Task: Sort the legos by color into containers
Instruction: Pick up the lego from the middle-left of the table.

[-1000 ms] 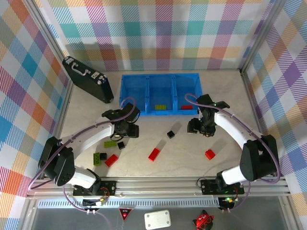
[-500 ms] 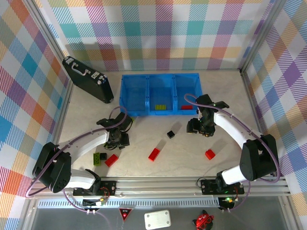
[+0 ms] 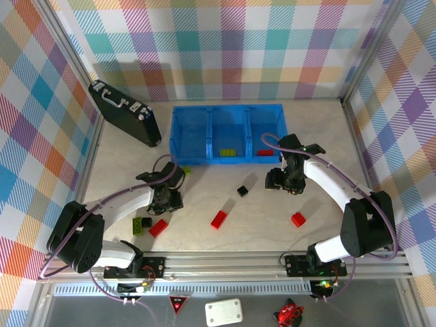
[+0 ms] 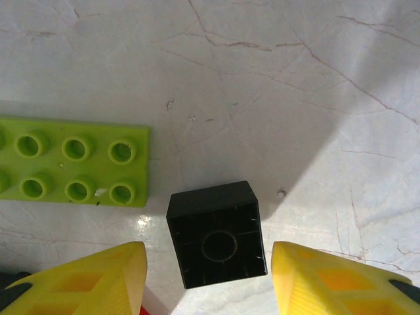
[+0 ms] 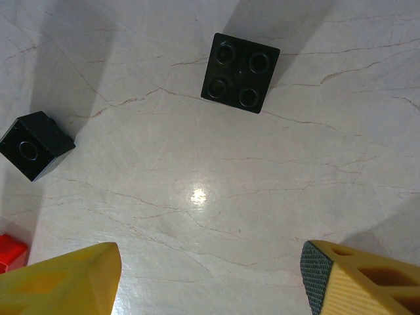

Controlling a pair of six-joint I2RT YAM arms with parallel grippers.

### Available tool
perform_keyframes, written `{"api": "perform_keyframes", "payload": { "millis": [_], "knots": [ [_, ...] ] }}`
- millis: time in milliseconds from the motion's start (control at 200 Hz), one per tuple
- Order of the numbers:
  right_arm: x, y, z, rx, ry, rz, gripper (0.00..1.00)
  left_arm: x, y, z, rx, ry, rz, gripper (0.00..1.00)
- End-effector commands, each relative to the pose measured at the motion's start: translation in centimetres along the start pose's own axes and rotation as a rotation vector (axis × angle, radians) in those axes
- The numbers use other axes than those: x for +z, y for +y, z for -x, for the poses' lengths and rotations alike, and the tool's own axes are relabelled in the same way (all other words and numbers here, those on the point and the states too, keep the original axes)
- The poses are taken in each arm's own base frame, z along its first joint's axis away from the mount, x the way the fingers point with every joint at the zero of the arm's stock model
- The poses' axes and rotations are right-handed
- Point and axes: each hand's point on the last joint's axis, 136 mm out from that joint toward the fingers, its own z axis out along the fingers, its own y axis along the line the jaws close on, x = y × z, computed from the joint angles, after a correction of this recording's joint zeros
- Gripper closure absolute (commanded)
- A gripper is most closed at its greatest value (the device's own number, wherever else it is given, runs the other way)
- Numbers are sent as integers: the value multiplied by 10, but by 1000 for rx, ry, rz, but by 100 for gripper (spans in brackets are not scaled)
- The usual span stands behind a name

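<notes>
The blue tray (image 3: 225, 133) at the back has three compartments: a lime brick (image 3: 229, 152) lies in the middle one and a red brick (image 3: 266, 152) in the right one. My left gripper (image 3: 167, 199) is low over the table, open. In the left wrist view its jaws straddle an upturned black brick (image 4: 218, 234) with a small gap on each side. A lime plate (image 4: 69, 167) lies just beside it. My right gripper (image 3: 283, 180) (image 5: 210, 279) hangs open over bare table, two black bricks (image 5: 240, 63) (image 5: 35, 144) ahead of it.
Loose on the table are a black brick (image 3: 242, 191), two red bricks (image 3: 219, 219) (image 3: 298, 219), a small lime piece (image 3: 185, 170), and a dark green brick (image 3: 141, 225) beside a red one (image 3: 158, 227). A black case (image 3: 125, 112) lies at the back left.
My left arm has drawn back from the tray's front toward the near left and come down over the black brick, its jaws narrowing. The right arm has barely moved.
</notes>
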Motion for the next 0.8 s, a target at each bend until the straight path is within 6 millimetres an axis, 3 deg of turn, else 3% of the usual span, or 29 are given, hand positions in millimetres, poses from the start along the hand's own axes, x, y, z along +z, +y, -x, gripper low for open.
{"api": "perform_keyframes", "payload": {
  "millis": [0,795],
  "knots": [
    [-1,3,-5,-15,13,13,26,5,1,-1,-28,7,-5,49],
    [-3,3,-7,-18,22,13,26,10,2,0,-10,7,7,65]
  ]
}}
